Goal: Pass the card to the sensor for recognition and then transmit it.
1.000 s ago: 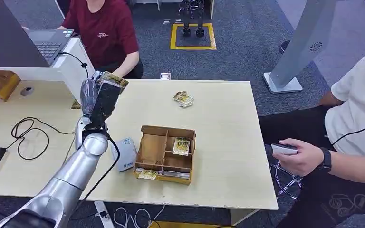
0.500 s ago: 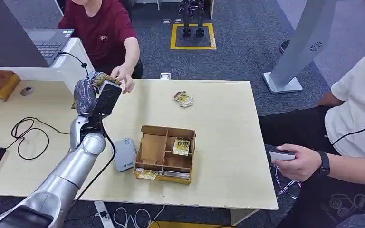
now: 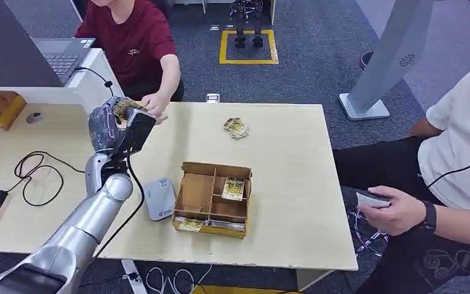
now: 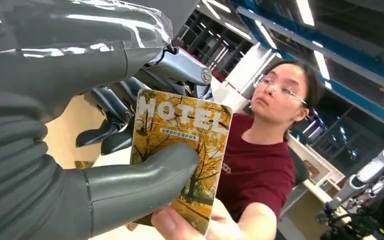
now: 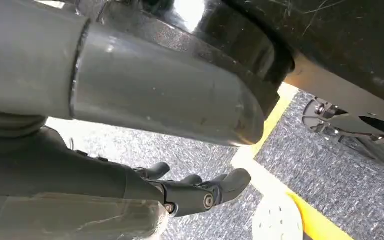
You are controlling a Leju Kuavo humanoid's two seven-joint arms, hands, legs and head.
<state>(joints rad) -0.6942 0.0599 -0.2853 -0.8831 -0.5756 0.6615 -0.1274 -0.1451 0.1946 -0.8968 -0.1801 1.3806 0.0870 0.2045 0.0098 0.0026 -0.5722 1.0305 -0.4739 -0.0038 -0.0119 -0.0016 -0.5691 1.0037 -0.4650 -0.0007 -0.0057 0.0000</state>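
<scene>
My left hand (image 3: pixel 113 125) is raised over the table's far left side and holds a yellow hotel card (image 3: pixel 122 105). In the left wrist view the card (image 4: pixel 185 145), with autumn trees printed on it, is pinched under my thumb (image 4: pixel 130 185). A person in a red shirt reaches across, and their hand (image 3: pixel 153 105) grips the card's free edge, the fingers (image 4: pixel 190 222) touching it. The grey-white card sensor (image 3: pixel 160 198) lies flat on the table in front of my arm. My right hand (image 5: pixel 195 192) hangs over the floor with its fingers apart and holds nothing.
A brown divided box (image 3: pixel 215 168) with cards in it sits mid-table beside the sensor. Loose cards (image 3: pixel 236 127) lie farther back. A black cable (image 3: pixel 33 174) loops at the left. Another person in white (image 3: pixel 453 153) sits at the right holding a small device (image 3: pixel 370 198).
My left hand has carried the card left. The hand of the person in red has reached out and taken hold of the card's edge.
</scene>
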